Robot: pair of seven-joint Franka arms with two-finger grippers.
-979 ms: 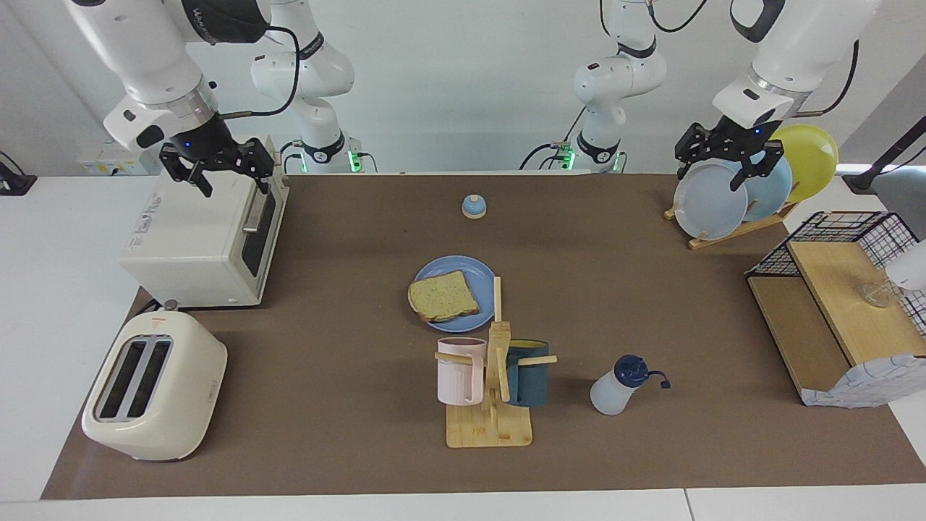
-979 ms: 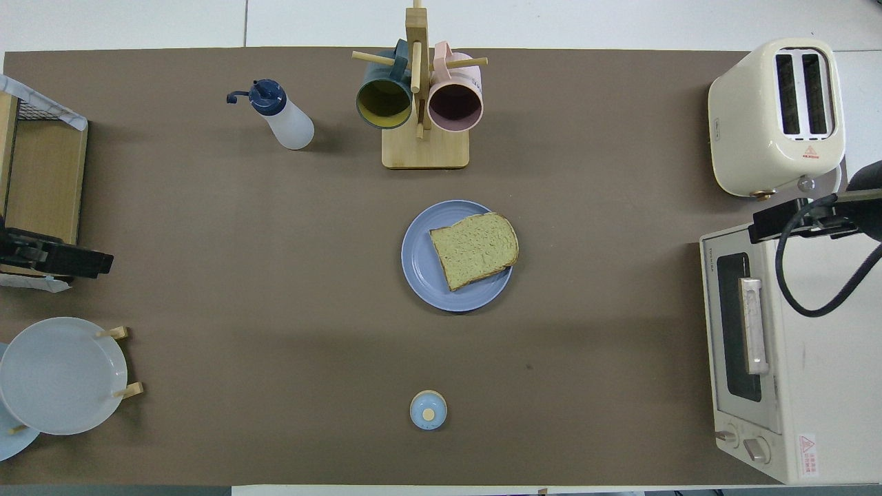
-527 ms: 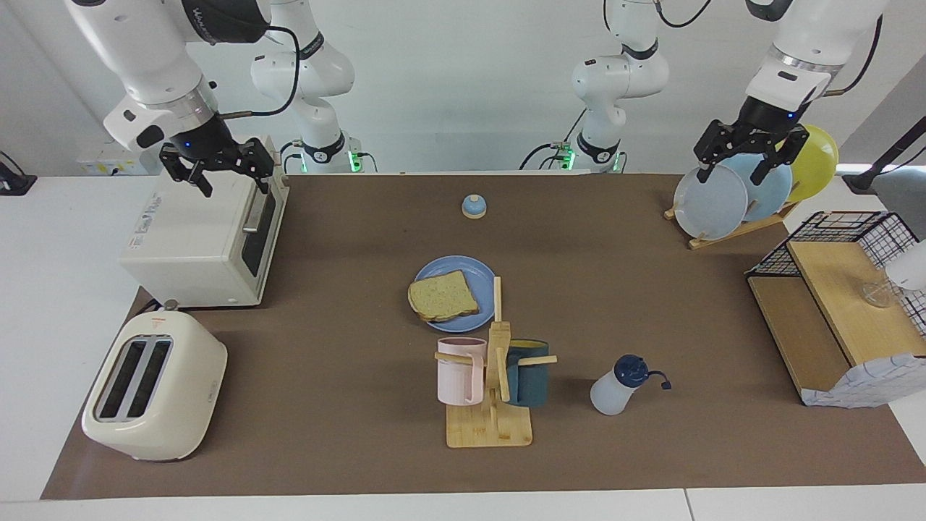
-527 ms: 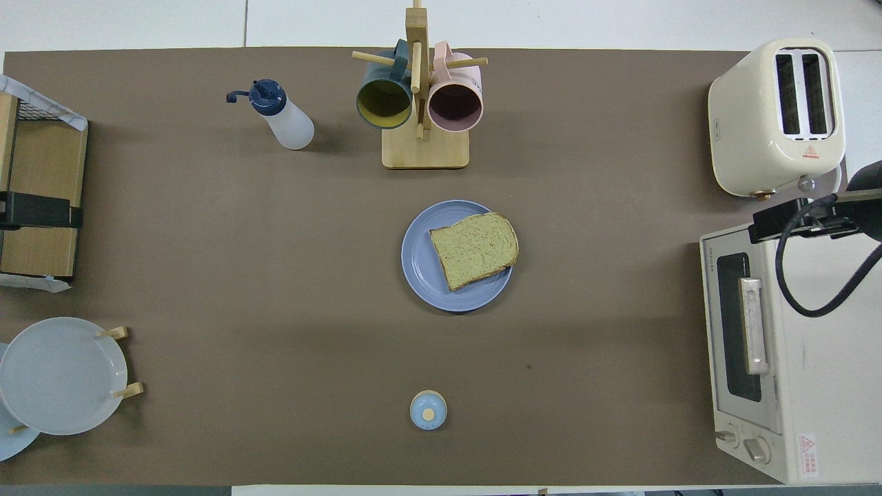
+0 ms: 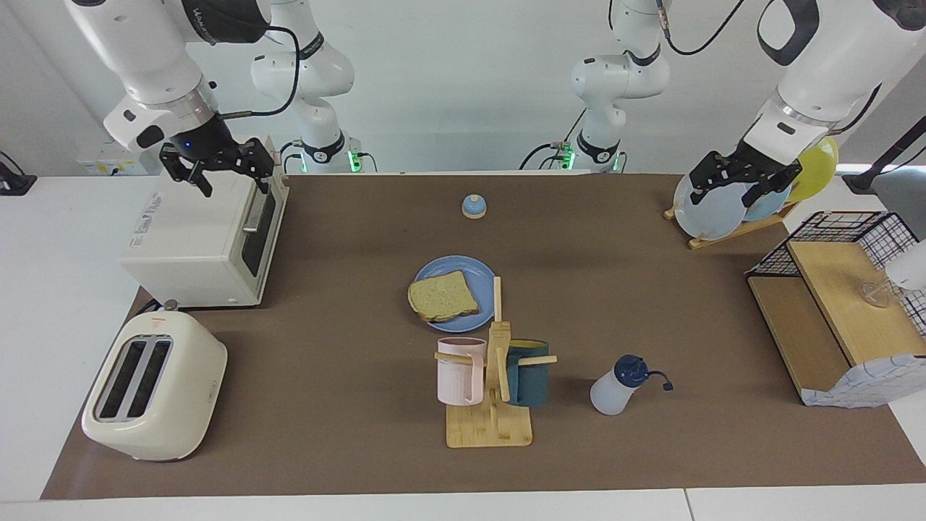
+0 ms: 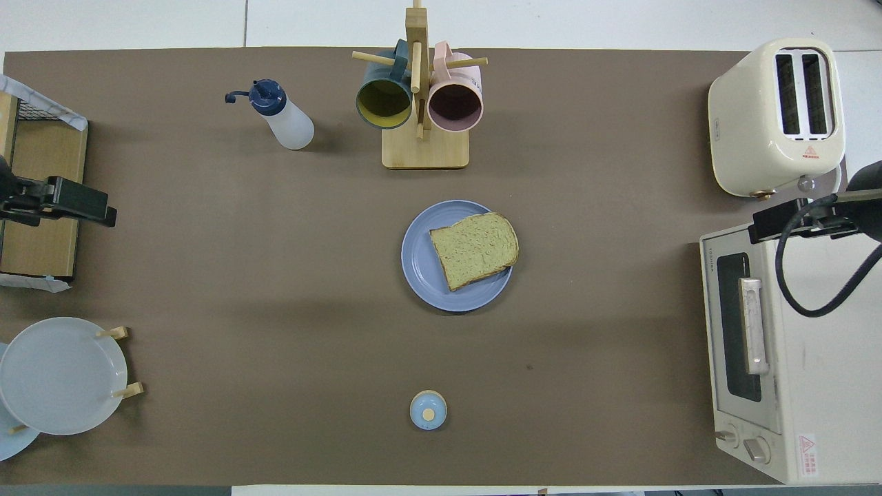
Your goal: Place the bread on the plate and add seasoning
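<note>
Since the bread (image 5: 442, 297) already lies on the plate (image 5: 474, 269), I think the seasoning (image 5: 616, 386) is the thing I must pick up next. It is a small see-through whitish bottle with a dark blue cap and a little blue tab sticking out to the side. It stands upright on the brown mat, beside the mug rack (image 5: 492, 376), toward the left arm's end of the table, and farther from the robots than the plate.

I judge the bottle to be light, and its plastic sides look soft, so a hard squeeze could bend it or push stuff out. The sides may be smooth and slippery too. I would take hold of it around the middle of the body, below the cap, and keep away from the tab.

The bread is a square slice, tan with a darker brown crust, and one corner hangs just over the plate's rim. The plate is round, flat and blue, in the middle of the mat.

My left gripper (image 5: 744, 182) is up over the dish rack (image 5: 731, 230) with its fingers apart and empty. My right gripper (image 5: 226, 174) waits over the toaster oven (image 5: 202, 239), fingers also apart and empty.
</note>
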